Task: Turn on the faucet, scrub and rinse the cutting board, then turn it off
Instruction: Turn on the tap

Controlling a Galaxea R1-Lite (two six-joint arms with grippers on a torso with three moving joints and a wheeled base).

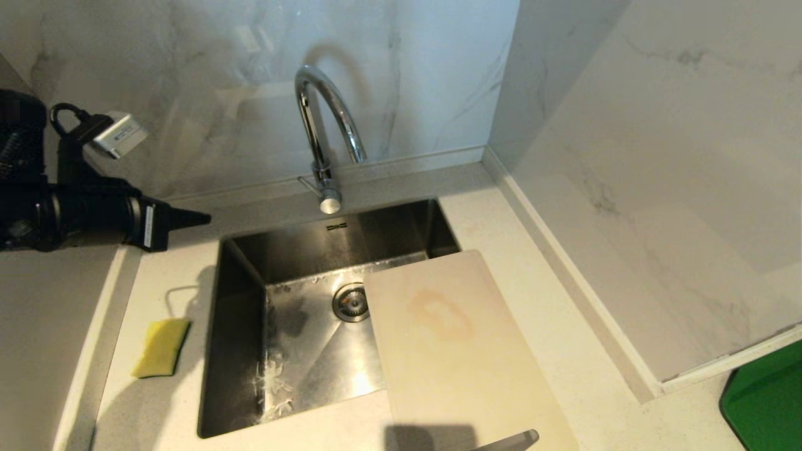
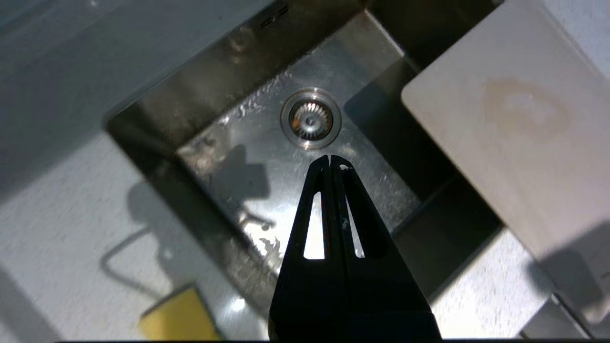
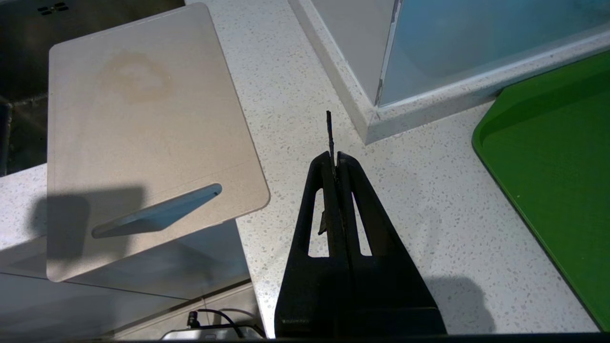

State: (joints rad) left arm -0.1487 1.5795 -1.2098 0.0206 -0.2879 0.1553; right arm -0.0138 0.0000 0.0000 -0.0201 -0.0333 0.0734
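Black fingers of the left gripper [image 2: 330, 159] fill the near part of the left wrist view, pressed together tip to tip and holding nothing. Directly under the tips lies the steel sink [image 2: 219, 95] with its round drain [image 2: 310, 119] just beyond them; the gripper hangs in the air above the basin and touches nothing. In the head view the same gripper [image 1: 203, 218] points level from the left side toward the faucet [image 1: 326, 125], with a clear gap between them. My judgement is that this arm is placed for the first step, reaching the small lever at the base of the faucet, because no water is running from the spout.

To the right of this gripper, the cutting board [image 2: 514, 143] bridges the right rim of the sink, one end hanging over the basin and the other jutting out past the counter's front edge. This placing looks sensible: water can fall near the board and drain into the basin. Its brownish ring stain [image 1: 438, 313] faces up, open for scrubbing. On the other side of the gripper, near the basin's left rim, the yellow sponge [image 1: 161, 347] lies flat on the counter, untouched.

The right gripper [image 3: 333, 157] is also closed, its fingers pinching only a thin dark strip that sticks out past the tips; what it is I cannot say. It hovers over the speckled counter, the board's slot handle [image 3: 157, 212] to one side and a green tray [image 3: 548, 166] to the other.
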